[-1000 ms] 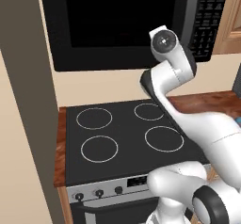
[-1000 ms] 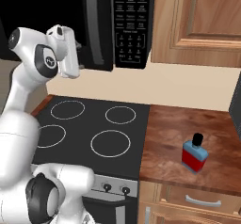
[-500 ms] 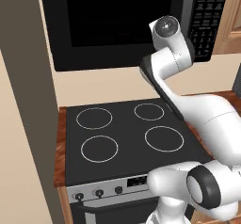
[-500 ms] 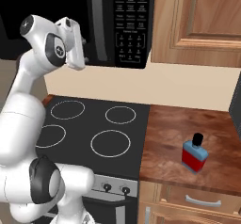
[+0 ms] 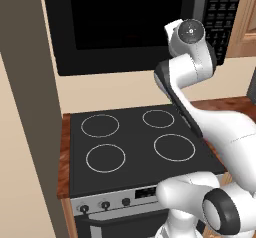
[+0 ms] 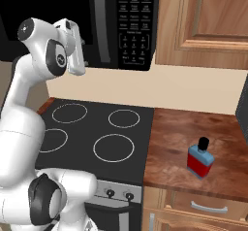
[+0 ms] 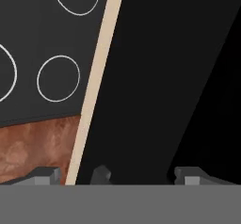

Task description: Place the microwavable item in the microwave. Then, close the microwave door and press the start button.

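in the left base view we raise our arm before the microwave (image 5: 140, 27), whose microwave door (image 5: 125, 24) looks shut across the cavity, so we judge the mug is inside, though we cannot see it. in the right base view the gripper (image 6: 83, 43) sits against the door's right edge, beside the keypad panel (image 6: 136, 24), placed for the start button; the blue-and-red container (image 6: 200, 158) stands near the counter's front edge, right of the stove (image 6: 97, 138). in the hand view the fingertips (image 7: 101, 173) face the dark door; they are wide apart.
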